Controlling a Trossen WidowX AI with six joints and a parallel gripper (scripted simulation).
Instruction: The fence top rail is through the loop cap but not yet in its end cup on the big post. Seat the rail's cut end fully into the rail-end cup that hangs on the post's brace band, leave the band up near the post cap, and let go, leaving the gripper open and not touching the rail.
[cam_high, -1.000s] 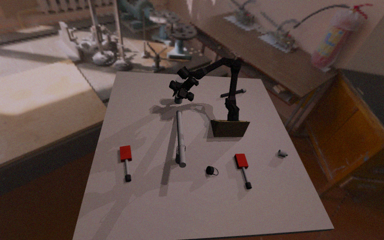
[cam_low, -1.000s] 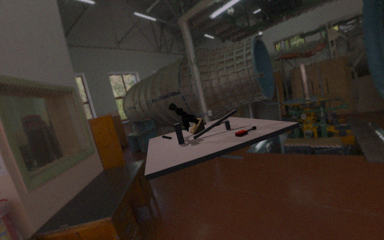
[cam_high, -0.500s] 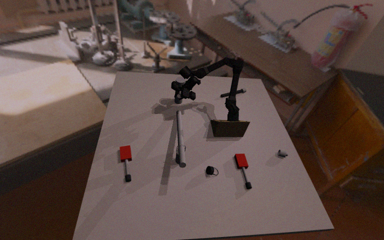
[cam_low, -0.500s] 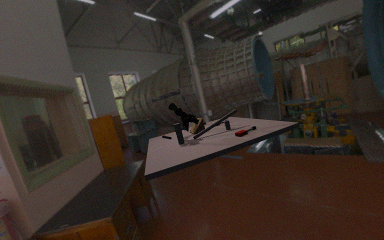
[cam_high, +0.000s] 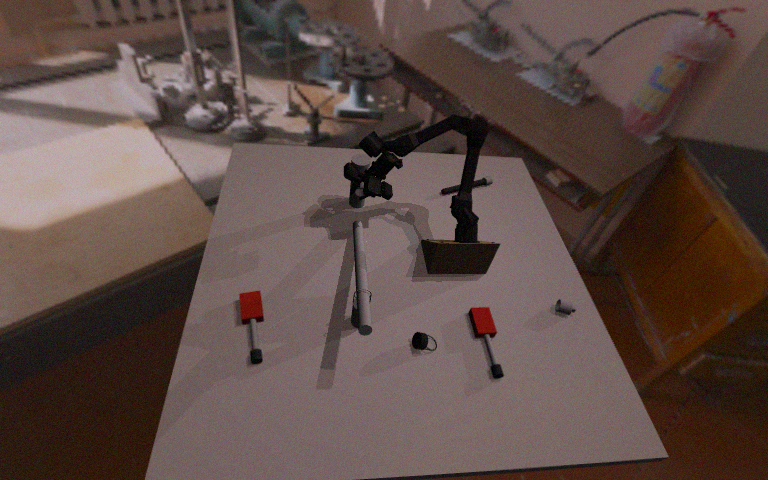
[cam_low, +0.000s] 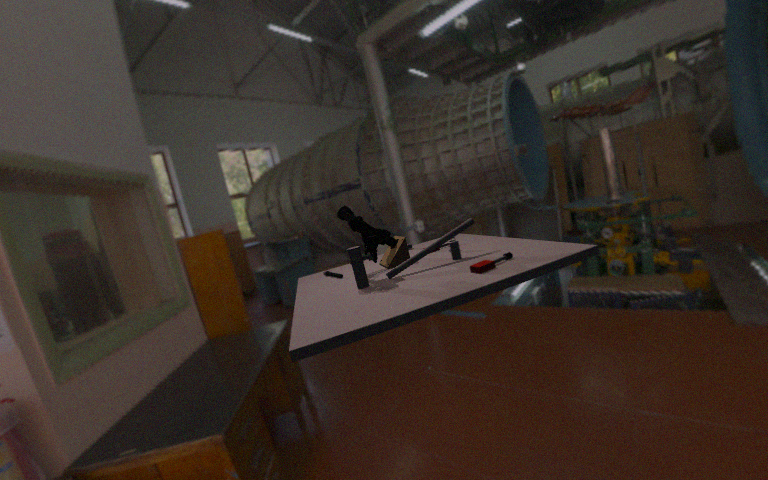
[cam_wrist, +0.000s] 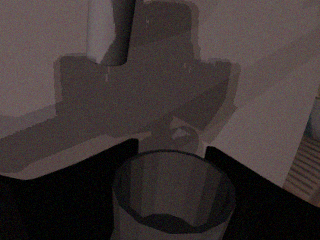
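Note:
The grey rail (cam_high: 360, 266) (cam_low: 430, 248) slants: its far end is low near the big post (cam_high: 356, 201) (cam_low: 358, 268), its near end high. It passes through the thin loop (cam_high: 370, 296) beside the short post (cam_high: 355, 316) (cam_low: 455, 251). In the wrist view, the rail's end (cam_wrist: 107, 35) is at upper left, apart from the open-mouthed grey rail-end cup (cam_wrist: 172, 192). My gripper (cam_wrist: 171, 150) (cam_high: 370, 193) is shut on that cup, close beside the upright big post. The brace band is hidden, so I cannot tell its height.
Two red blocks (cam_high: 251, 306) (cam_high: 482, 321) with rods lie left and right of the rail. A black ringed cap (cam_high: 419, 340), a small grey fitting (cam_high: 564, 307) and a dark rod (cam_high: 461, 187) lie on the table (cam_high: 396, 418). A slanted board (cam_high: 459, 259) stands by the arm's base.

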